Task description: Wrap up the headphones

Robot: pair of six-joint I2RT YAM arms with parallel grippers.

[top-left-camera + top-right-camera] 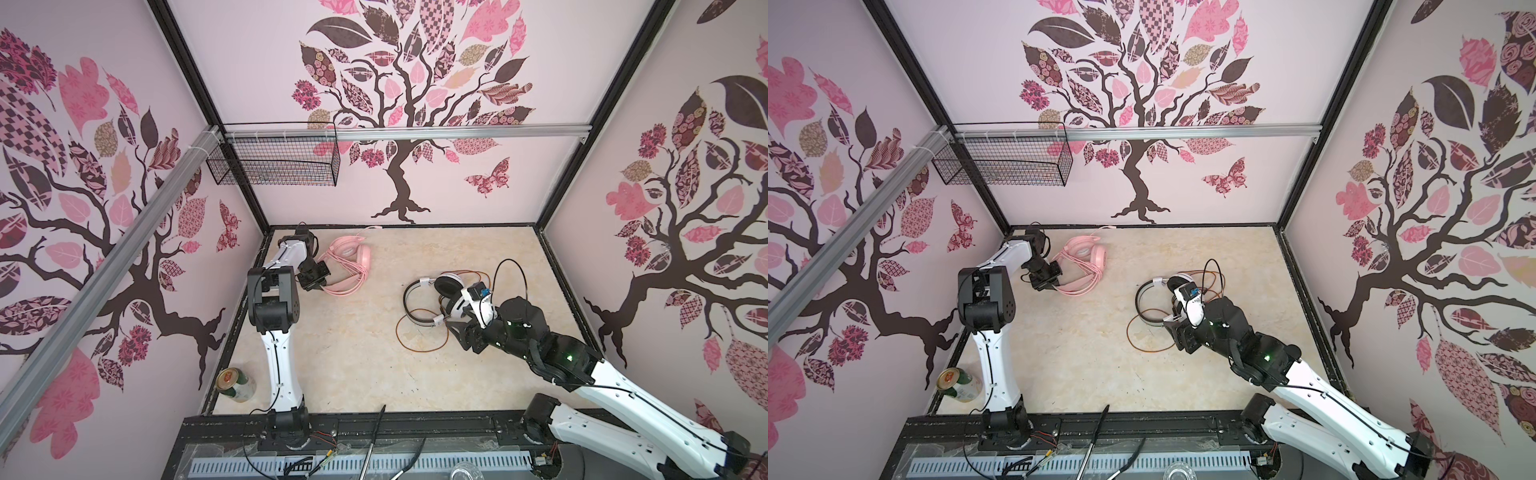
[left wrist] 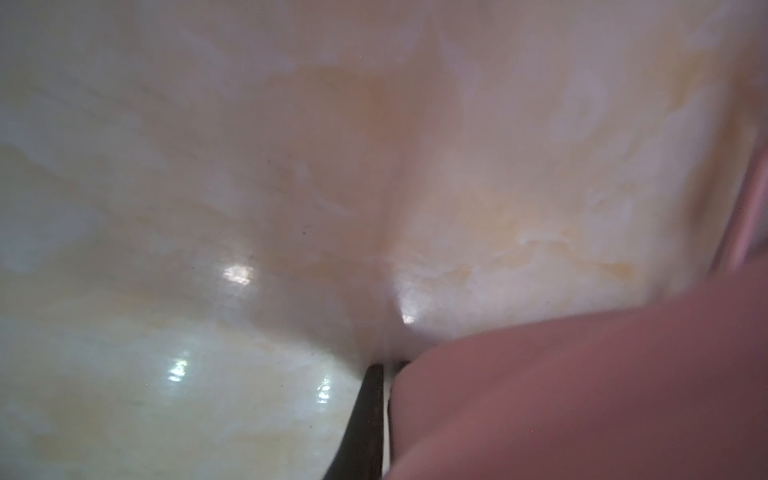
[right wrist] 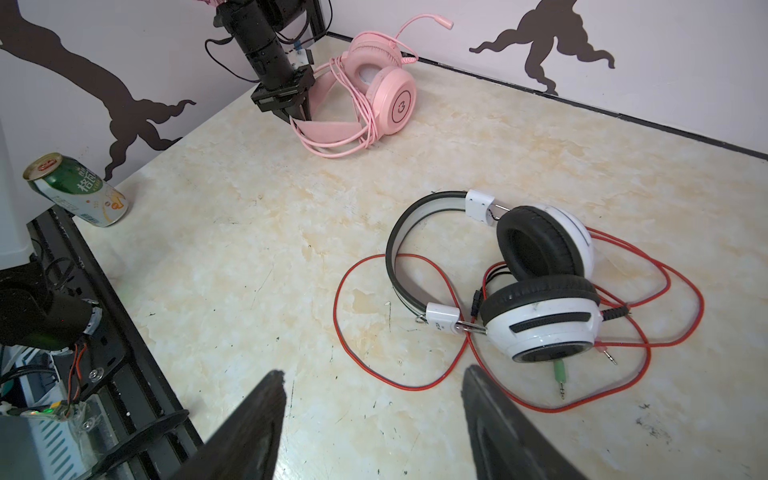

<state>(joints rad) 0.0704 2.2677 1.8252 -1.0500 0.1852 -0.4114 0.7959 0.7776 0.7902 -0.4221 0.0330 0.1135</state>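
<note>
Well apart, wall-side pink headset [image 3: 395, 106], white headset [image 3: 544, 320]

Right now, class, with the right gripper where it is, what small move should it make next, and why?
Probably lower the open right gripper onto the near loop of the red cord and close. The cord lies in loose loops beside the white-and-black headphones, unwrapped, and that loop sits just ahead of the gripper.

Lab robot cell: framed decal walls [image 1: 457, 187]
</note>
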